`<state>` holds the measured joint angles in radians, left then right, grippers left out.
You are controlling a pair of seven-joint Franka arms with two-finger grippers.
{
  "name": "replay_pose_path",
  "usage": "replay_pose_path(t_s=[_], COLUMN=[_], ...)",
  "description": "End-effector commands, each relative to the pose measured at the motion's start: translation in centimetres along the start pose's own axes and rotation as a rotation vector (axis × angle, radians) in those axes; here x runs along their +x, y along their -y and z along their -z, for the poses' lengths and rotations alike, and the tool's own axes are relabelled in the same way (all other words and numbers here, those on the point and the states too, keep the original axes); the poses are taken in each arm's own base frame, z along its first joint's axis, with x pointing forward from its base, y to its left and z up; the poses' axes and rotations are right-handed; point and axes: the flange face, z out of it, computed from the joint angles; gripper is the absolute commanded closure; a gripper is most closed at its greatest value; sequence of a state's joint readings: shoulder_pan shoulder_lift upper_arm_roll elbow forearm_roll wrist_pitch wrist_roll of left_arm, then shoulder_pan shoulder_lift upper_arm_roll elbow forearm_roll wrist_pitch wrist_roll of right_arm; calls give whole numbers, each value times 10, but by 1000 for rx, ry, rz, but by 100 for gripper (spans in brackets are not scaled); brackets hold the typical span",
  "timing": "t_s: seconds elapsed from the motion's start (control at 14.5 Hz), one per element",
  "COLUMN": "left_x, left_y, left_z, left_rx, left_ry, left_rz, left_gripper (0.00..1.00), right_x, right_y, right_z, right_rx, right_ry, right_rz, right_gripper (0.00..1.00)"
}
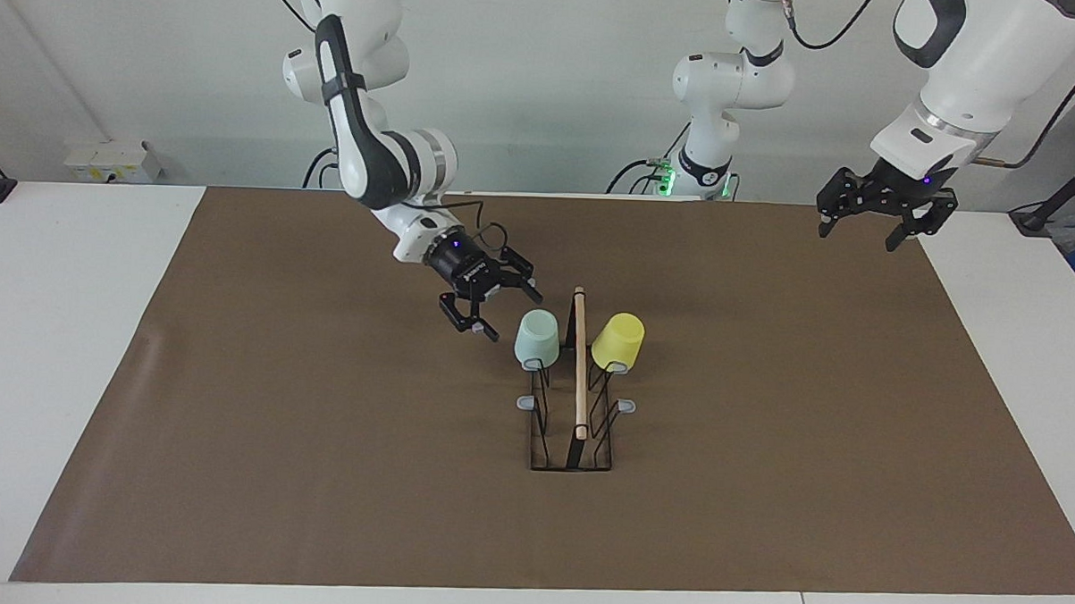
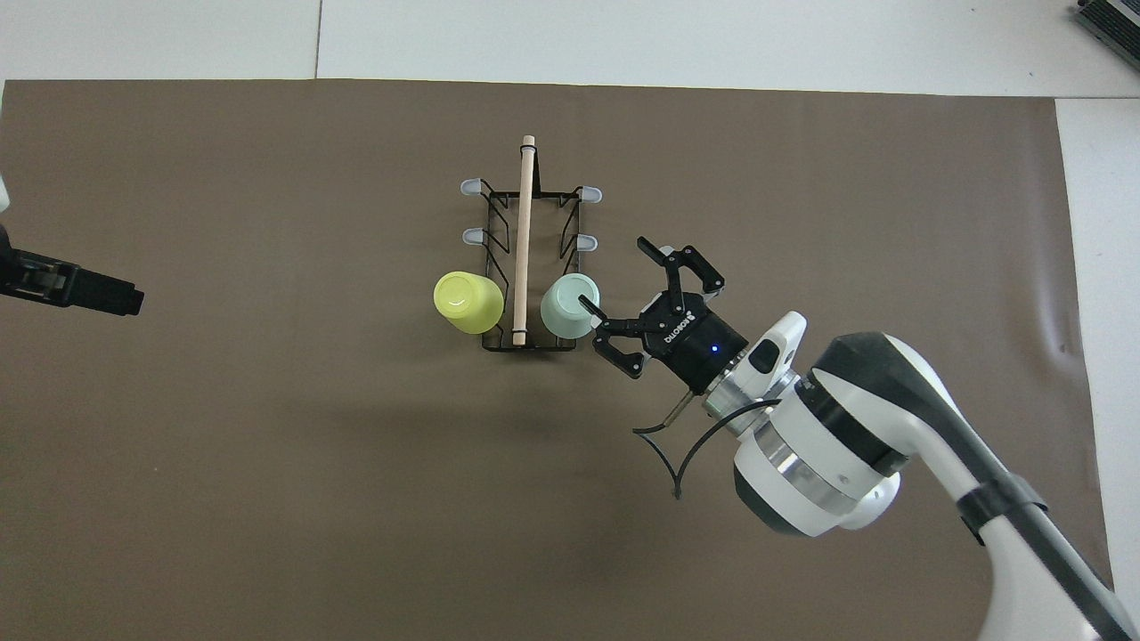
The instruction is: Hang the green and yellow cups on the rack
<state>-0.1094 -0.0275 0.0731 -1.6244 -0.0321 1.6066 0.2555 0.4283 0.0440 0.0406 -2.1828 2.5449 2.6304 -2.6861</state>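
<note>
The black wire rack (image 1: pixel 579 402) (image 2: pixel 523 231) with its wooden rod stands mid-table. A mint green cup (image 1: pixel 536 338) (image 2: pixel 566 305) hangs upside down on a peg at the rack's end nearest the robots, on the right arm's side. A yellow cup (image 1: pixel 617 341) (image 2: pixel 466 301) hangs the same way on the peg across the rod. My right gripper (image 1: pixel 501 311) (image 2: pixel 613 272) is open and empty, just clear of the green cup, over the mat. My left gripper (image 1: pixel 859 237) (image 2: pixel 125 298) waits open and empty above the mat's edge at the left arm's end.
A brown mat (image 1: pixel 317 473) covers most of the white table. Several bare grey-blue pegs (image 1: pixel 527 402) stick out of the rack farther from the robots than the cups.
</note>
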Motion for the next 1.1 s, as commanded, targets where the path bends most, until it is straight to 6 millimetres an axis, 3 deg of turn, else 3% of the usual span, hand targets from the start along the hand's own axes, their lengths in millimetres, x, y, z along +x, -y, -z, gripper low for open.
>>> replay_pose_path(t_s=[0.0,0.14,0.34,0.55,0.69,0.9,1.03], left_x=[-4,-4,-4,-3,-4,-3,-3], left_y=[-2,-2,-2,-2,-2,-2,-3], left_z=[8,8,8,7,8,7,8], left_rx=[-6,-6,-6,-6,-6,-6,-6], left_ry=[1,1,1,2,1,2,1], left_rz=[12,12,12,12,12,12,11], left_gripper=[0,0,0,0,0,0,0], right_x=[45,66,68,69,68,65,66], right_y=[-8,-17,-35,-88,-110,-166,-192], right_z=[36,53,57,70,78,97,107], right_rx=[-82,-143,-145,-158,-169,-137,-94], right_ry=[83,180,220,289,317,362,391], right_rz=[11,71,191,409,472,616,643], right_gripper=[0,0,0,0,0,0,0])
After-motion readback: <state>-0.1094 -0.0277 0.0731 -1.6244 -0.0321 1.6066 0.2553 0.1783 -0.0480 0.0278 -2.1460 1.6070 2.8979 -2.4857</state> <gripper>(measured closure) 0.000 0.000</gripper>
